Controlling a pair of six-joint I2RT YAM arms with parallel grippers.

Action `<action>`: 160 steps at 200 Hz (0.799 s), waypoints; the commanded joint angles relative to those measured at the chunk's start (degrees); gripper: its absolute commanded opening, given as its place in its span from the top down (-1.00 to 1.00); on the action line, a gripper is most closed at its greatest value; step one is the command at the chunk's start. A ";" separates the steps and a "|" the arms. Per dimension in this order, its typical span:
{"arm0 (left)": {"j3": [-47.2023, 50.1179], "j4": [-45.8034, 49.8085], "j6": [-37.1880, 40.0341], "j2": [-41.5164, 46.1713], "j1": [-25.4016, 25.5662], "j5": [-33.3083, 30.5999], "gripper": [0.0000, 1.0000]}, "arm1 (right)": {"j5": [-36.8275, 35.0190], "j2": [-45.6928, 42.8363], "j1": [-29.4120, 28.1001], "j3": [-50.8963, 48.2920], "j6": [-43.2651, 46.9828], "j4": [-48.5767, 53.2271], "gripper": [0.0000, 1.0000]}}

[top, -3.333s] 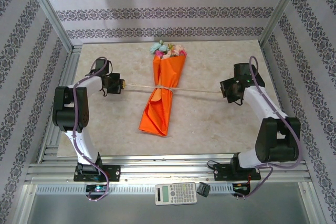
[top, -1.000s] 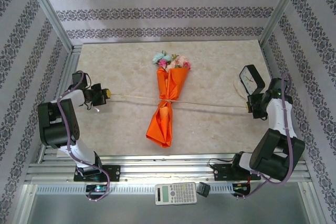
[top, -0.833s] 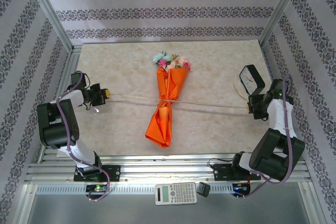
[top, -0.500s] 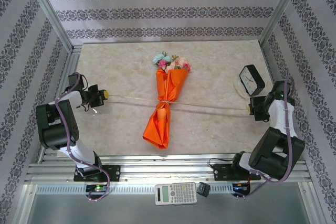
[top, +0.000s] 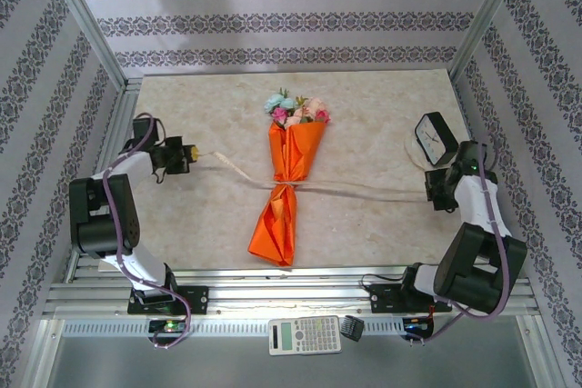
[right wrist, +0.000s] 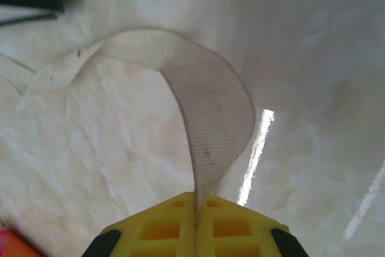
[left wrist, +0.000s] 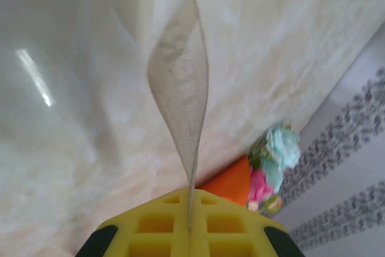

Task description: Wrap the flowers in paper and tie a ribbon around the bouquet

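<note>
The bouquet (top: 286, 184) lies in the middle of the tabletop (top: 382, 115), with the flowers (top: 296, 111) at its far end. The ribbon (top: 364, 193) goes around its waist. The left pincer (top: 190, 152) and the right pincer (top: 429, 193) are each closed on one ribbon end.

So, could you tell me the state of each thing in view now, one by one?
beige fabric ribbon: looped around the bouquet's narrow waist, slack on both sides.
orange paper bouquet: wrapped, lying flat, flower heads at the far end.
left gripper: shut on one ribbon end.
right gripper: shut on the other ribbon end.
small black clock: on the table, dial facing the top camera.
</note>
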State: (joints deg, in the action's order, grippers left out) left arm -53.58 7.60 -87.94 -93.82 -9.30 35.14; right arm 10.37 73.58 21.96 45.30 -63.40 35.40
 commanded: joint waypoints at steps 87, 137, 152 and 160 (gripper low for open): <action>-13.19 8.89 -3.51 9.76 15.71 0.38 1.00 | -10.96 0.54 -21.54 8.73 11.98 6.80 -0.03; -15.42 14.09 0.22 10.57 15.85 -0.33 1.00 | -1.76 4.21 -48.47 13.67 37.32 -16.14 -0.06; -16.47 15.23 1.28 10.51 15.81 -0.54 1.00 | 0.35 9.62 -56.21 17.51 45.59 -21.13 -0.04; -17.22 16.47 2.32 10.55 15.85 -0.90 1.00 | 1.90 12.92 -58.74 19.47 49.07 -23.97 -0.01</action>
State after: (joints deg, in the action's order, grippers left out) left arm -68.07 18.98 -88.49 -84.64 6.28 35.40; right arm 6.72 79.50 -28.99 59.72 -31.77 23.77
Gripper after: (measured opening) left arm 0.046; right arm 0.518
